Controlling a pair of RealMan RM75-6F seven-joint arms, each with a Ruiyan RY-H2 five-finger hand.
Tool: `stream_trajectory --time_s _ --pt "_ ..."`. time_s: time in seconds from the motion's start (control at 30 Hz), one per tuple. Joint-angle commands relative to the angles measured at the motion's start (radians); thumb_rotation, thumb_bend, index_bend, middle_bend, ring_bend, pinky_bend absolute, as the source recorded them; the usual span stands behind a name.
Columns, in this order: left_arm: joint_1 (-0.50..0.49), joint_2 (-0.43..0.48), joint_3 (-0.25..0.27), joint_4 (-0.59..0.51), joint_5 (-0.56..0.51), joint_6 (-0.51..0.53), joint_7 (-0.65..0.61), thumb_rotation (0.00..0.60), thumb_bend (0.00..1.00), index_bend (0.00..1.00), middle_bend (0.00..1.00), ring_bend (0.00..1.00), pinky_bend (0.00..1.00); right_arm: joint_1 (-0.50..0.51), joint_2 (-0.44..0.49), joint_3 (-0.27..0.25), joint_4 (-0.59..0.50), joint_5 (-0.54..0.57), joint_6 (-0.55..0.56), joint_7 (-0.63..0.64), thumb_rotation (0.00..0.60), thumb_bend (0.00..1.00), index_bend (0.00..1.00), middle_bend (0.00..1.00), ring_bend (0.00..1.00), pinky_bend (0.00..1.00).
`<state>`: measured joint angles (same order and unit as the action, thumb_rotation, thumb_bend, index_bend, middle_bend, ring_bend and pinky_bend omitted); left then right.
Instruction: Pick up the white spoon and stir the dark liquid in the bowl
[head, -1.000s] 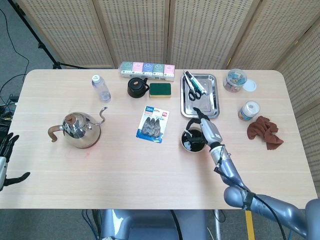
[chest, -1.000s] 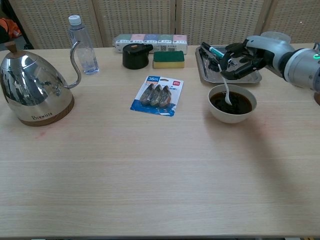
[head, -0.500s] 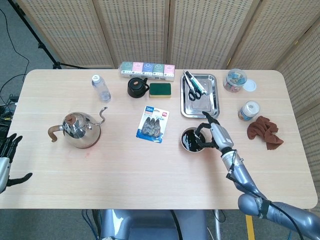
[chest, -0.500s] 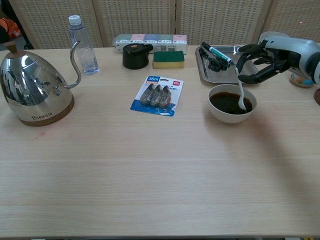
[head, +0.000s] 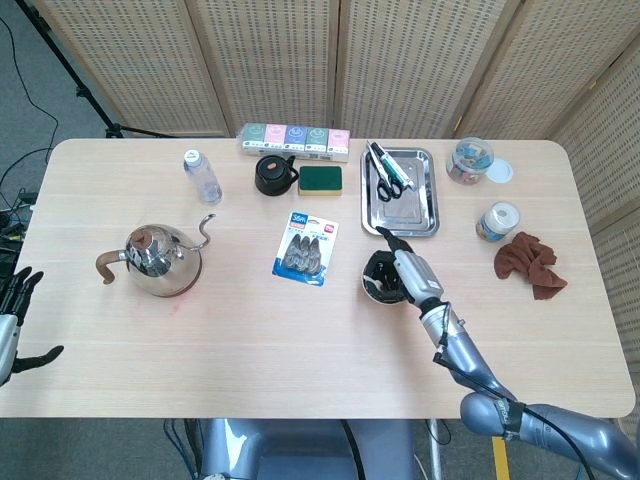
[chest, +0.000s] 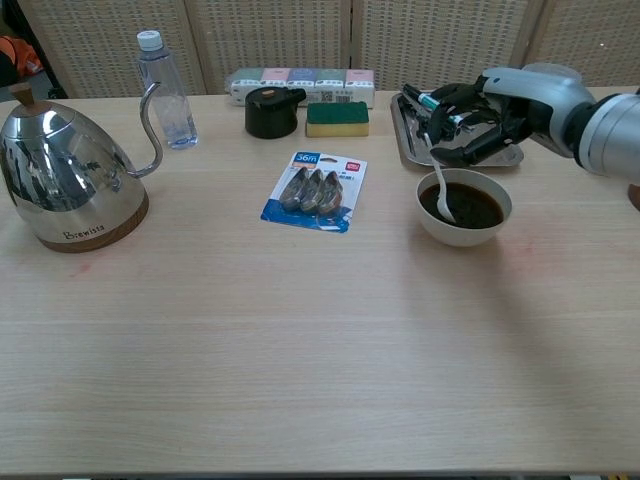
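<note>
Right hand (chest: 478, 122) reaching in from the right edge, poised above the bowl (chest: 465, 228); fingers closed on handle of white spoon (chest: 440, 186), spoon tilted, tip dipped in dark liquid (chest: 470, 205) at bowl's left side. Bowl just in front of metal tray (head: 425, 208). Left hand (head: 12, 322) raised at table's left edge, fingers apart, holding nothing.

A staged lab: perforated folding screens (head: 300, 60) ring a pale table (head: 250, 340), with a tripod (head: 70, 75) and floor cables (head: 15, 190).
</note>
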<state>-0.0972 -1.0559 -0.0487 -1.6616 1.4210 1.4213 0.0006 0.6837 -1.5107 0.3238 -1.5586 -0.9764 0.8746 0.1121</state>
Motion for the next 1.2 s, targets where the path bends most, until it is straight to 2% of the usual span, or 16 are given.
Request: stream_trajectory --time_s 0.03,0.2,0.4,0.87,1.03,1.2 --pt "-0.001 0.000 -0.001 0.000 -0.003 -0.002 0.002 0.600 0.00 0.00 0.00 0.00 0.00 0.019 -0.027 0.013 0.027 0.019 0.006 -0.012 0.600 0.51 0.54 0.00 0.00 0.02" --pt "-0.001 0.000 -0.003 0.001 -0.010 -0.003 0.001 0.600 0.00 0.00 0.00 0.00 0.00 0.042 -0.057 0.027 0.077 0.053 0.009 -0.031 0.600 0.51 0.54 0.00 0.00 0.02" --pt "-0.001 0.001 -0.004 0.002 -0.012 -0.005 -0.002 0.600 0.00 0.00 0.00 0.00 0.00 0.029 -0.032 0.031 0.100 0.067 0.015 -0.028 0.600 0.52 0.54 0.00 0.00 0.02" --pt "-0.003 -0.004 0.003 -0.006 0.000 -0.006 0.014 0.600 0.00 0.00 0.00 0.00 0.00 -0.042 0.107 -0.018 -0.002 0.048 -0.028 0.015 0.600 0.52 0.54 0.00 0.00 0.02" --pt "-0.004 -0.003 0.002 -0.005 -0.003 -0.008 0.012 0.600 0.00 0.00 0.00 0.00 0.00 -0.044 0.127 -0.025 -0.046 0.037 -0.040 0.020 0.600 0.52 0.54 0.00 0.00 0.02" --pt "-0.004 -0.002 0.002 -0.005 -0.003 -0.009 0.009 0.600 0.00 0.00 0.00 0.00 0.00 -0.011 0.100 -0.008 -0.038 0.065 -0.052 0.012 0.600 0.52 0.54 0.00 0.00 0.02"
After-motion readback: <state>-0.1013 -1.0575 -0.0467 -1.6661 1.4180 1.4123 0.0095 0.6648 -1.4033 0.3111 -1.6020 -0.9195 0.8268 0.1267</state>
